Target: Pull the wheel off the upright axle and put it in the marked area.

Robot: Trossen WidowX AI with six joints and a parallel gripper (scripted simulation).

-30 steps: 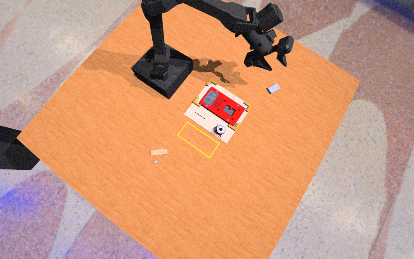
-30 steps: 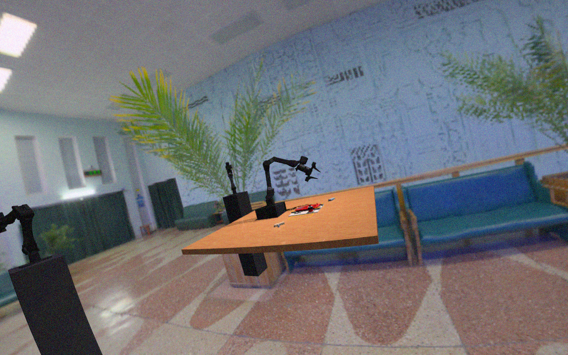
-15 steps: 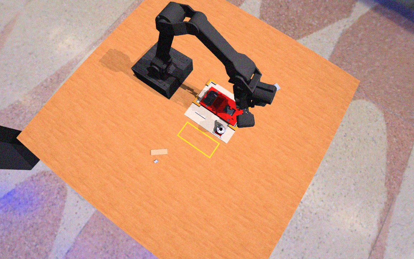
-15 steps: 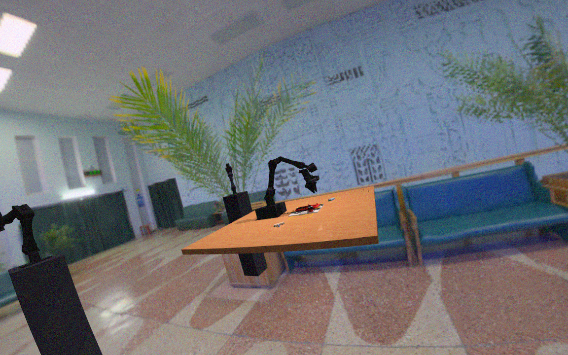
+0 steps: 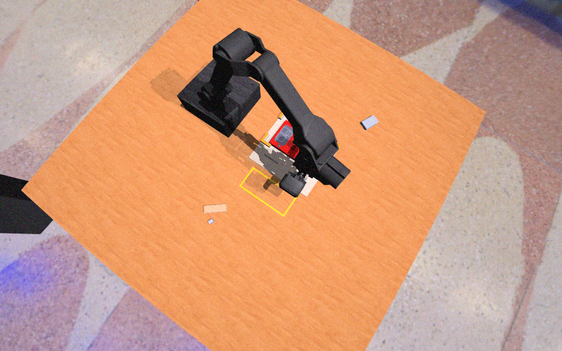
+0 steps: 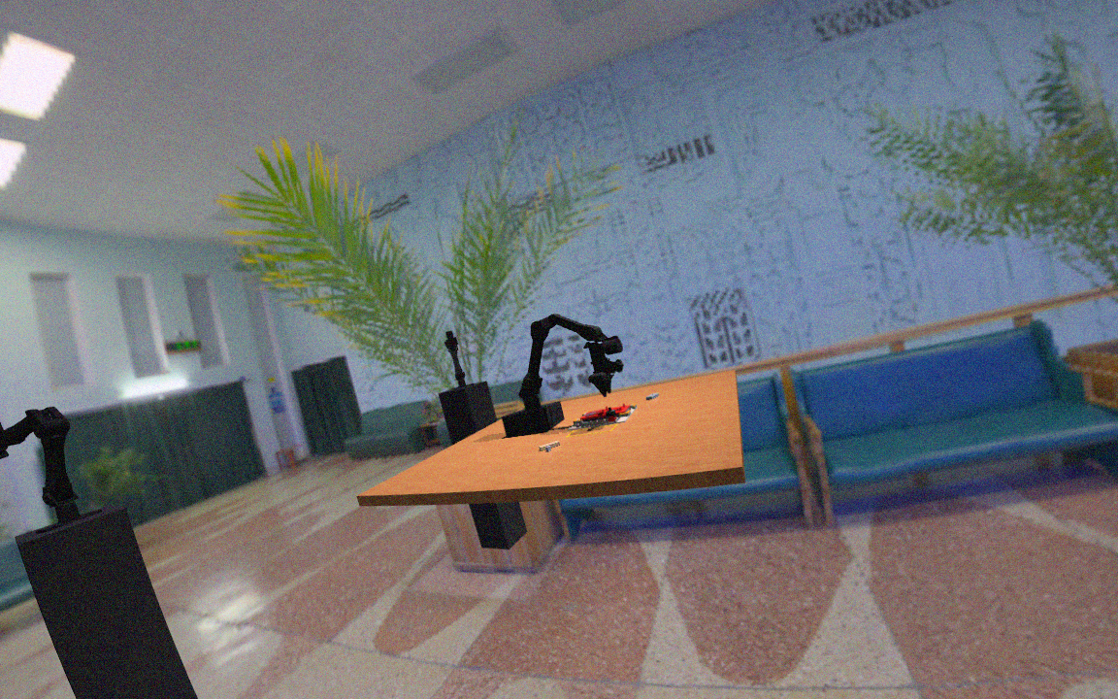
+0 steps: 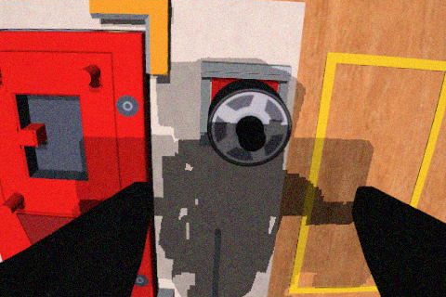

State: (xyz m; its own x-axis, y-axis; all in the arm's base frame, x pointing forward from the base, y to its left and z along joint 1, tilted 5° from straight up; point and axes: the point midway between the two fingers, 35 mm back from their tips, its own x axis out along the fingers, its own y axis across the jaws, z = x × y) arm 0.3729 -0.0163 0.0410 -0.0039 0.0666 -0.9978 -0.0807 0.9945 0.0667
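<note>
In the wrist view, from the left, there is first a red plate (image 7: 69, 111) with orange corner pieces, lying on a white board (image 7: 248, 25). In front of it stands the left finger (image 7: 81, 273) of the gripper (image 7: 248, 260), dark and wide at the bottom edge. To the right of the plate, the wheel (image 7: 249, 122) sits on its axle on the board, seen from above, with a dark hub in the middle. It lies ahead of the gripper, between the lines of the two fingers but beyond their tips, not touching them. The jaws stand apart with nothing between them. Further right, the yellow area (image 7: 329, 155) begins just beside the board, and the right finger (image 7: 403, 260) hangs over it.
</note>
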